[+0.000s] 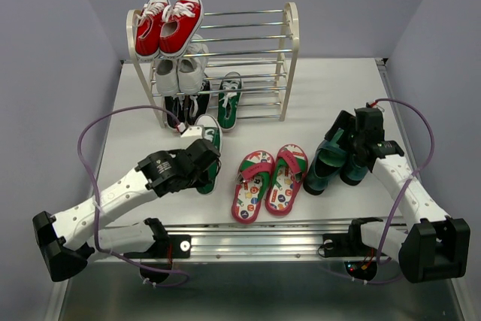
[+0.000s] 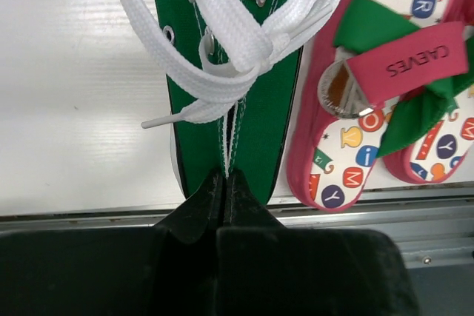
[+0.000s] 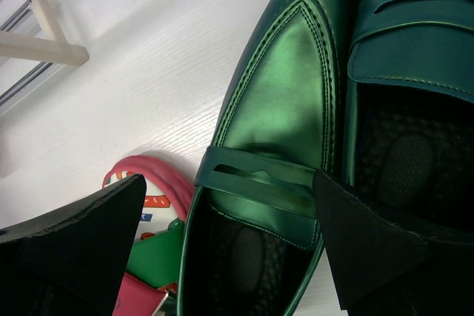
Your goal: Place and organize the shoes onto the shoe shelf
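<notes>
One green canvas sneaker [image 1: 210,127] is held above the table, toe toward the shoe shelf [image 1: 291,43]. My left gripper [image 1: 203,162] is shut on its heel; the left wrist view shows the fingers [image 2: 200,212] pinching the sides of the sneaker's opening together. Its mate [image 1: 229,100] sits on a low shelf tier. The red-strapped flip-flops [image 1: 269,183] lie side by side at centre front. The glossy dark-green loafers [image 1: 325,165] stand to the right. My right gripper [image 3: 229,246] is open, its fingers either side of the left loafer [image 3: 285,101].
Red sneakers [image 1: 169,24] sit on the top tier, white sneakers [image 1: 180,73] below them and black sneakers [image 1: 184,103] lower down. The right half of each upper tier holds nothing. A metal rail [image 1: 255,234] runs along the table's front edge. A shelf foot [image 3: 41,44] shows in the right wrist view.
</notes>
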Available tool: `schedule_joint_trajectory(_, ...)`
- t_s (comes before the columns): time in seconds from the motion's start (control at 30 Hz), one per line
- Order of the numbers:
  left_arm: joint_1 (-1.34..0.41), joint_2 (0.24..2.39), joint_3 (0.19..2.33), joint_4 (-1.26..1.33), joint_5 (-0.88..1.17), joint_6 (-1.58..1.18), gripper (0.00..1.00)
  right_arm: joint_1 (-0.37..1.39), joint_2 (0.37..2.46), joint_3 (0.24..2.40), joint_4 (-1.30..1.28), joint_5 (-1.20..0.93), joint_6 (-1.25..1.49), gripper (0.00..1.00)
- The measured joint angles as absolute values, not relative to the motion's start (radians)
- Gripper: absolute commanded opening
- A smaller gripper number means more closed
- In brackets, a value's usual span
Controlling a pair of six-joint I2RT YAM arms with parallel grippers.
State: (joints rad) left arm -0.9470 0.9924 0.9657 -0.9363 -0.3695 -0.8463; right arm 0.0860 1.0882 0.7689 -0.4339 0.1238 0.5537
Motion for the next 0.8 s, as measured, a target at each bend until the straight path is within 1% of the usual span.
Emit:
schedule_joint_trajectory(0.13,-0.947,1.036,1.056,-0.914,-0.371,-0.785,0.0,0.086,1.088,0.769,-0.434,0.124,0.554,1.0)
schedule_joint_trajectory(0.37,-0.948,1.148,1.134,-0.83,-0.343,-0.686,0.0,0.086,1.088,0.769,-0.434,0.128,0.554,1.0)
schedule_joint_trajectory(0.8,-0.949,1.357,1.182,-0.659,-0.308,-0.596,0.0,0.086,1.088,0.768,-0.434,0.131,0.554,1.0)
